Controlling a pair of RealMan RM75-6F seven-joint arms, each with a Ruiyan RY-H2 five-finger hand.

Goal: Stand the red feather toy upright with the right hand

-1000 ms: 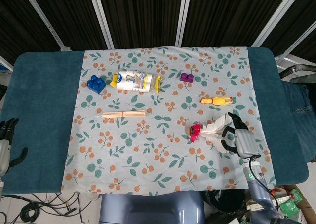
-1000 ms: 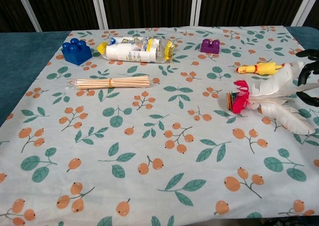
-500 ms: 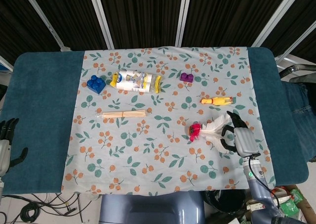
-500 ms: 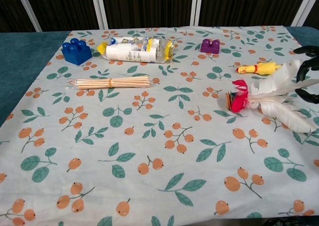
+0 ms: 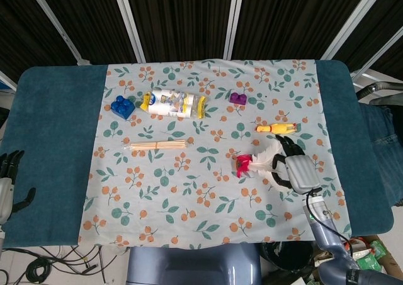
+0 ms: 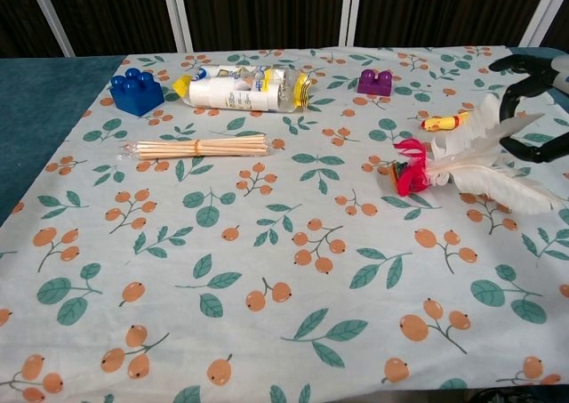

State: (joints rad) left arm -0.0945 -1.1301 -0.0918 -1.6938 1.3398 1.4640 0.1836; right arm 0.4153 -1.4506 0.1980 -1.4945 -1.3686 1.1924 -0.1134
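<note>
At the far left edge of the head view I see my left hand (image 5: 9, 179) held above the table's left end, off the cloth, fingers apart and holding nothing. On the flowered cloth (image 5: 189, 190), moving right, sits a blue block (image 5: 122, 107) at the far side, and just right of it a clear plastic packet with yellow ends (image 5: 172, 103) lying flat. Nearer than those lies a bundle of wooden sticks (image 5: 158, 145), flat and pointing left to right. Further right at the far side is a small purple block (image 5: 237, 98). Then the red feather toy (image 6: 411, 176), right of centre on the cloth: its red tufted base points left and its white feathers fan out to the right, so it is tilted and not upright; I cannot tell whether the base touches the cloth. Just beyond it lies a yellow rubber chicken (image 5: 275, 128), partly hidden by the feathers in the chest view. My right hand (image 5: 291, 167) is at the feather end, dark fingers (image 6: 513, 83) curled around the white plumes, grasping the toy.
</note>
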